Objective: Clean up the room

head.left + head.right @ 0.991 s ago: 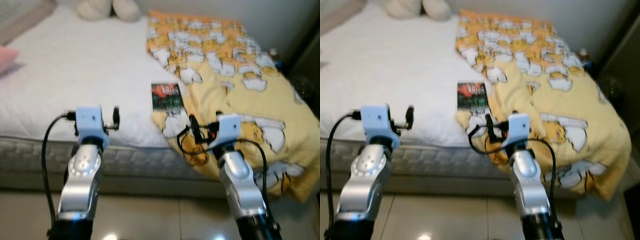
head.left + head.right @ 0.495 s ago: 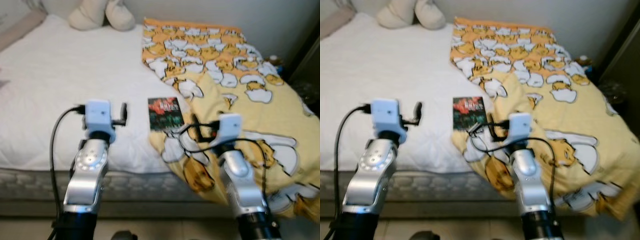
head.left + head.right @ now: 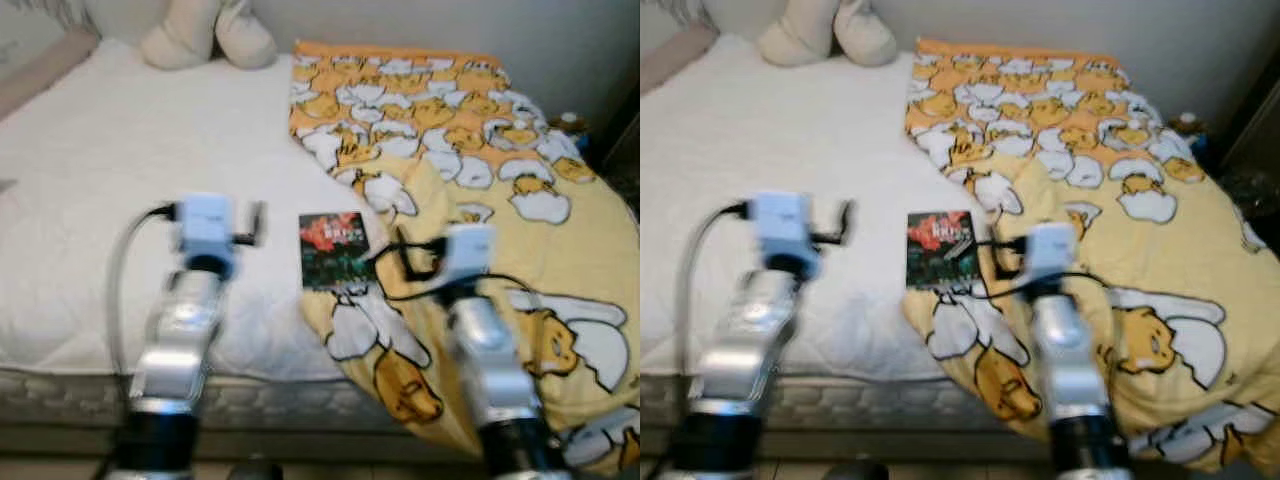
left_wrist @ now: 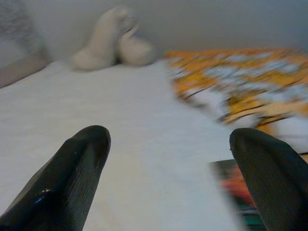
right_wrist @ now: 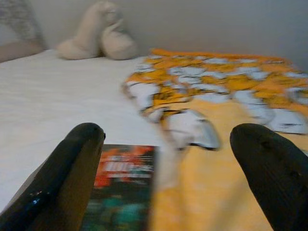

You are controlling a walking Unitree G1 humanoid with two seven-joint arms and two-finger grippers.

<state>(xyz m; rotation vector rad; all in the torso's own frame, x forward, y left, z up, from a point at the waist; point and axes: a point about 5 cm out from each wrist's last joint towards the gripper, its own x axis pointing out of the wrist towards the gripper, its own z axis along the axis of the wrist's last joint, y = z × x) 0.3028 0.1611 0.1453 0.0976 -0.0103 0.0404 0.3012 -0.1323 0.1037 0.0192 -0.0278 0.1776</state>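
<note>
The fingers (image 5: 72, 178) of the right gripper (image 5: 168, 183) are spread wide with nothing between them, held over the near edge of the bed, and the left gripper (image 4: 168, 178) is likewise splayed and empty above the white sheet (image 3: 130, 170). A dark book (image 3: 333, 250) with red lettering is seen lying flat just ahead of the right gripper at about eleven o'clock — resting where the sheet meets the yellow duck-print blanket (image 3: 500, 170). At the bed's far end, around eleven o'clock, a cream plush toy (image 3: 205, 35) is propped by the wall.

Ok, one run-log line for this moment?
phase: at bed | book: flat on sheet, by yellow blanket | left end effector: open | right end effector: open, facing book
</note>
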